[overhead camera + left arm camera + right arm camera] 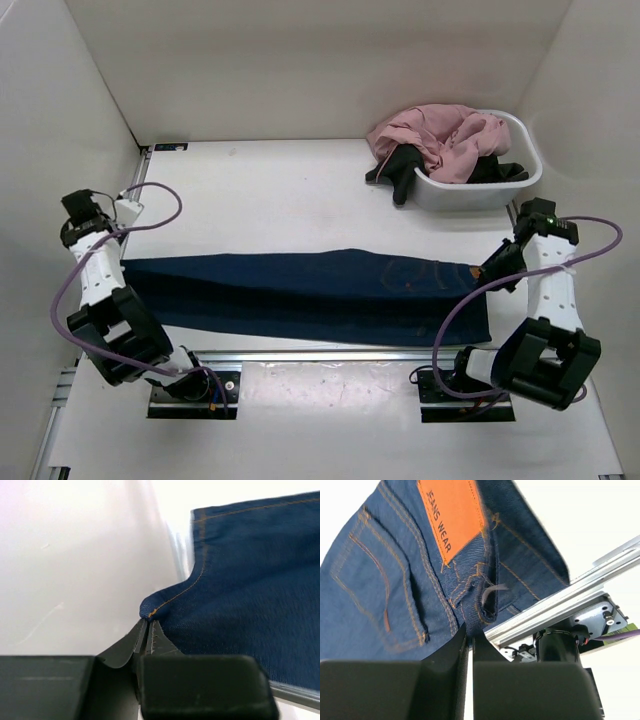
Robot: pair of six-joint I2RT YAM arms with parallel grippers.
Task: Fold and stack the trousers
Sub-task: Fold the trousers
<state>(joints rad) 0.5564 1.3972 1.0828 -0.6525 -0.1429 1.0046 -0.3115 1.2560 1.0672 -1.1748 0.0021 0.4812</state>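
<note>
Pinching a hem corner of the trousers in the left gripper, fingers clenched on the denim close to the left edge of the counter. Raising that corner well off the surface, judging by the pucker along the orange seam. Probably holding it there so as to carry the leg ends over toward the waist for a fold.

Lying across the near half of the counter, legs doubled one on the other, hems at the left edge and waist near the right edge, running alongside the metal rail at the near edge.

Grasping the waistband in the right gripper, fingers closed on the cloth just beside a belt loop. Most likely anchoring that end, or readying it to lift together with the hems.

Standing well apart from the tub in the far right corner, with the pink garment heaped inside and the black garment spilling over its left rim.

Working on a plain white counter, boxed in by white walls at the left, far and right edges.
</note>
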